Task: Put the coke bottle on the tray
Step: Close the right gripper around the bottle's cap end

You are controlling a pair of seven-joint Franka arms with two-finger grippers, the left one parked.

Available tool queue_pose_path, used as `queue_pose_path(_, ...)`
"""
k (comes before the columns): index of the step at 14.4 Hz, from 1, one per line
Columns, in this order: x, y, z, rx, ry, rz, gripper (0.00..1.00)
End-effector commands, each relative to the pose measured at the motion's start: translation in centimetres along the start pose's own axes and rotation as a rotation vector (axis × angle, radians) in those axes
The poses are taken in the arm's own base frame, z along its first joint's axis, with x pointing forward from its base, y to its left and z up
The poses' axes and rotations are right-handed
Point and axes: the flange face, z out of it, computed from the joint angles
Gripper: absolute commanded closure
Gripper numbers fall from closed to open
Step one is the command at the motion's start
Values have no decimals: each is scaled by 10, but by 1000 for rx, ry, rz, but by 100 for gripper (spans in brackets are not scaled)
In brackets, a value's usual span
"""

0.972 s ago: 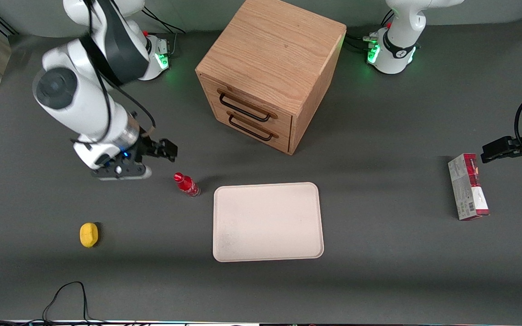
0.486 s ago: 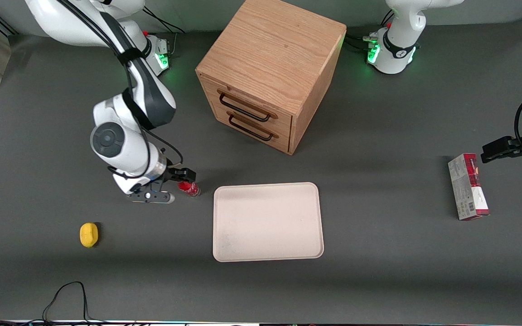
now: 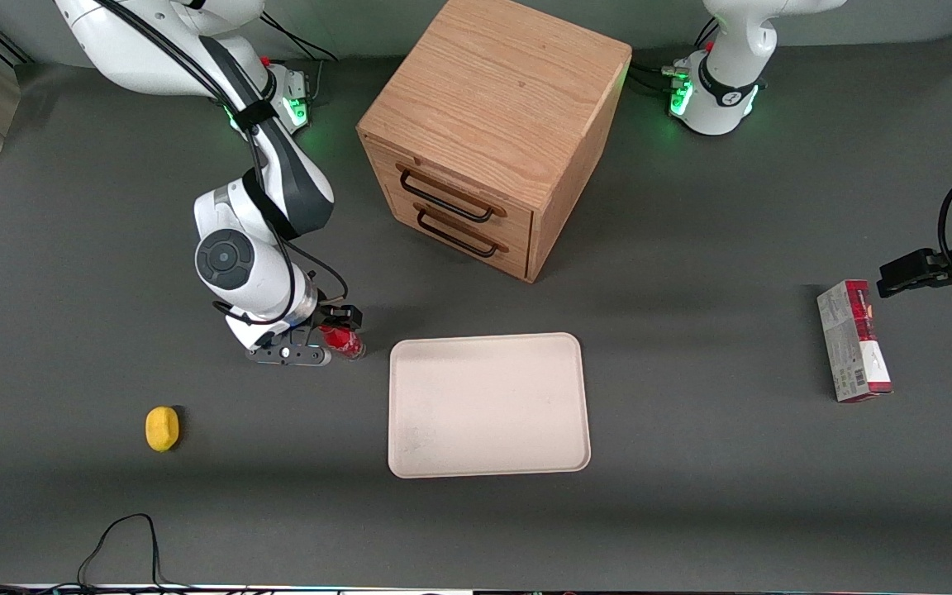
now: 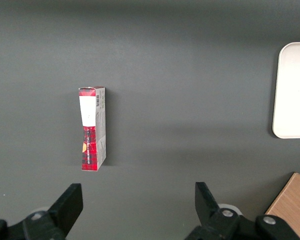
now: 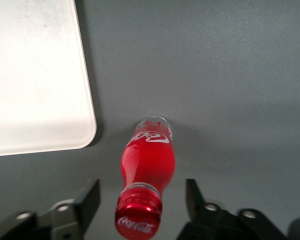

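Note:
The coke bottle [image 3: 345, 342] stands upright on the dark table beside the tray [image 3: 488, 405], at the tray's corner nearest the drawer cabinet and the working arm. In the right wrist view the coke bottle [image 5: 146, 170] shows a red cap, red body and clear base. My gripper [image 3: 334, 335] is down at the bottle, open, and its fingers [image 5: 89, 200] stand on either side of the cap with a gap on each side. The cream-white tray [image 5: 35, 75] holds nothing.
A wooden drawer cabinet [image 3: 492, 132] stands farther from the front camera than the tray. A yellow lump [image 3: 162, 428] lies toward the working arm's end. A red-and-grey carton [image 3: 854, 340] lies toward the parked arm's end.
My gripper has come down and moved toward the tray, from a spot beside the bottle to around its cap. The bottle and tray have not moved.

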Motion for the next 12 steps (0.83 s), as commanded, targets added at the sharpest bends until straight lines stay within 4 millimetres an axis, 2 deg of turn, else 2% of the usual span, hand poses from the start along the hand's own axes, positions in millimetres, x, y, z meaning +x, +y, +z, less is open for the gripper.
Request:
queue_pose_path(1,-1,1,-15,-30,60,-3,82)
queue_pose_path(2,3,0,-21,-23,72,-1,89)
queue_pose_path(3,7,-1,-29,-17,84,1,93)
queue_pose_path(6,22,-11,-71,-1,102,8,97)
queue_pose_path(8,37,-19,-123,-4,85,15,97)
queue_pose_path(10,44,-31,-181,3,72,2,94)
queue_pose_path(12,53,-41,-223,22,60,-8,92)
